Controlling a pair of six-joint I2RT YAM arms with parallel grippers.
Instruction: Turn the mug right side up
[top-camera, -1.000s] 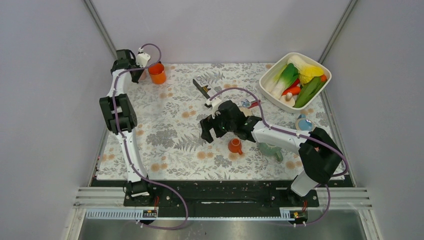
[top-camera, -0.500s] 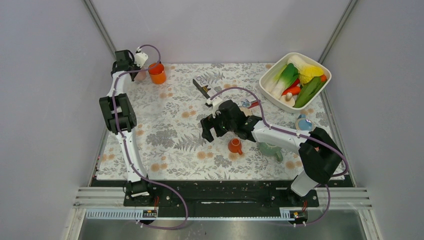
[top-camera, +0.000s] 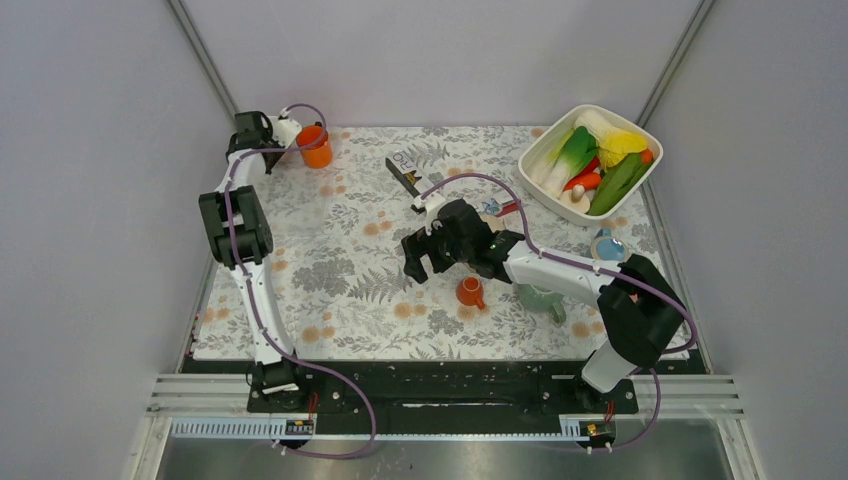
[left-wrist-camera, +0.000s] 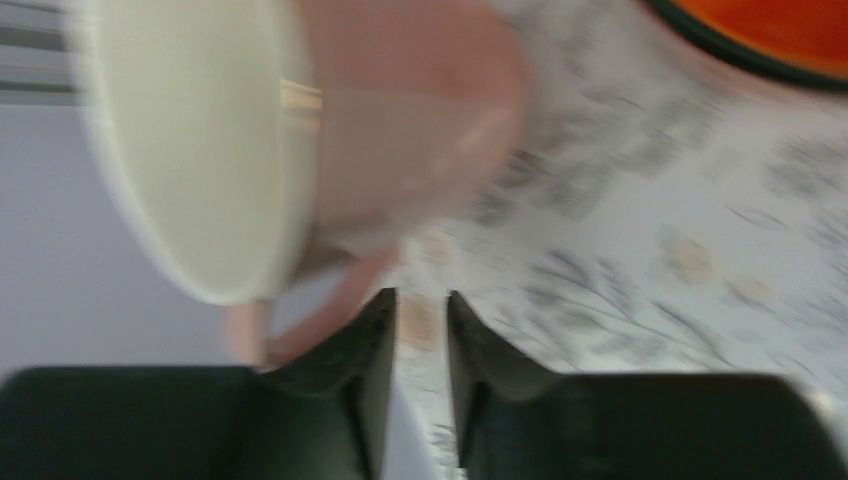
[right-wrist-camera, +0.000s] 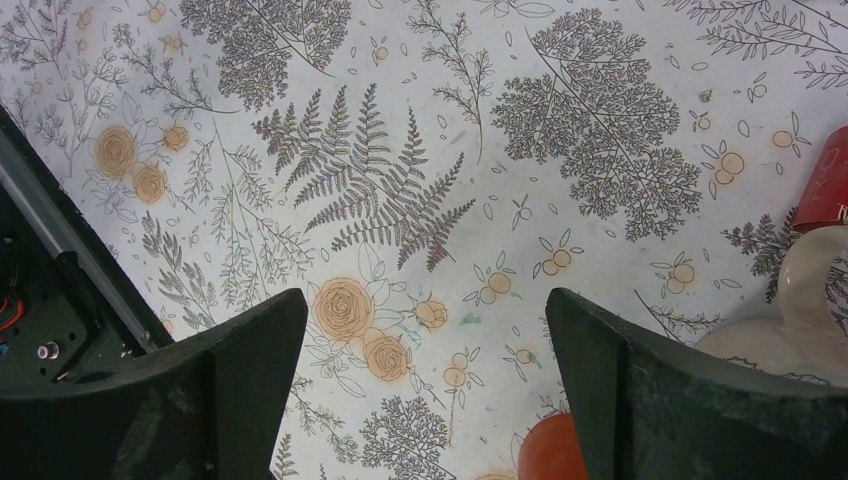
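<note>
Pink, cream-lined, round: one mug beside one orange tumbler. Left gripper barely parted, right gripper wide; both empty.

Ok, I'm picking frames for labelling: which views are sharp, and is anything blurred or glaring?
Left wrist view: badly smeared, the pink mug and tablecloth are soft; the left gripper is better defined. Right wrist view: sharp, fern print crisp, no glare. Top external view: in focus, even light, faint shadows.

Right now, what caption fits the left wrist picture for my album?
Blurry pink mug, cream inside, close to the dark fingers, orange cup in the corner.
</note>
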